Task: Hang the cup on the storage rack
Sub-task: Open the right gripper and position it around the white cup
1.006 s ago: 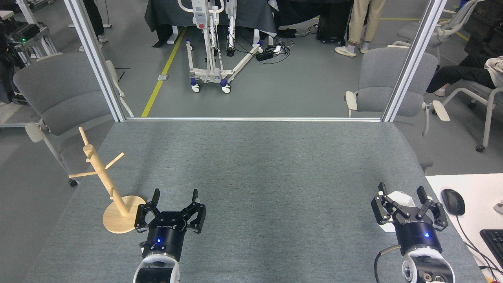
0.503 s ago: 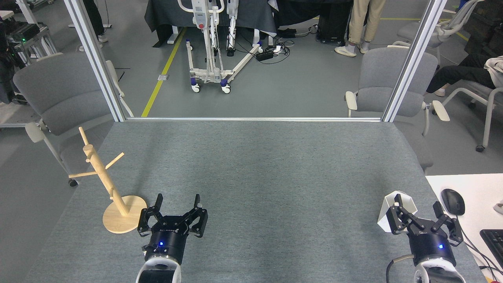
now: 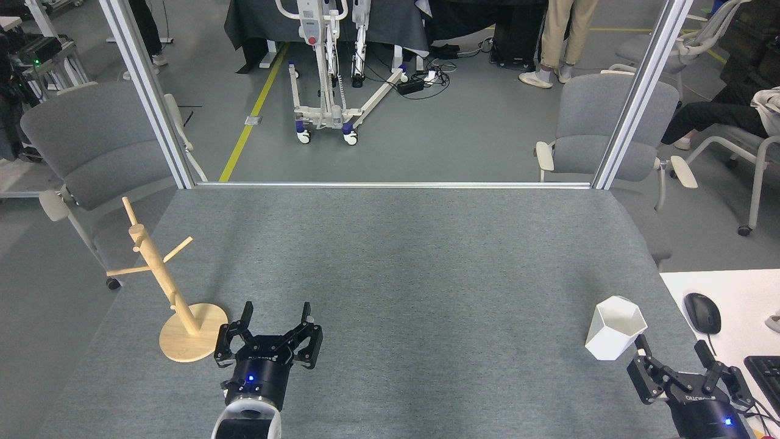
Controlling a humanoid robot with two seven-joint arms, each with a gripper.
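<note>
right now the cup (image 3: 614,327) stands upright on the grey worktop (image 3: 396,274), lower right of frame, rim up. right tool (image 3: 676,356) sits just below-right of it, fingers spread, gripping nothing, not touching the cup. left tool (image 3: 276,318) at lower left, also spread and empty, just beside the storage rack (image 3: 164,280) base. rack pegs bare.

Grey felt table (image 3: 396,256) under both end effectors, metal frame posts (image 3: 146,91) at its far corners. Just right of the right end effector: black mouse (image 3: 702,312), keyboard corner (image 3: 769,373) on white desk (image 3: 740,289). Well beyond: grey chairs (image 3: 91,152), wheeled lift stand (image 3: 326,67), yellow floor line (image 3: 253,110), person's legs (image 3: 563,36).
</note>
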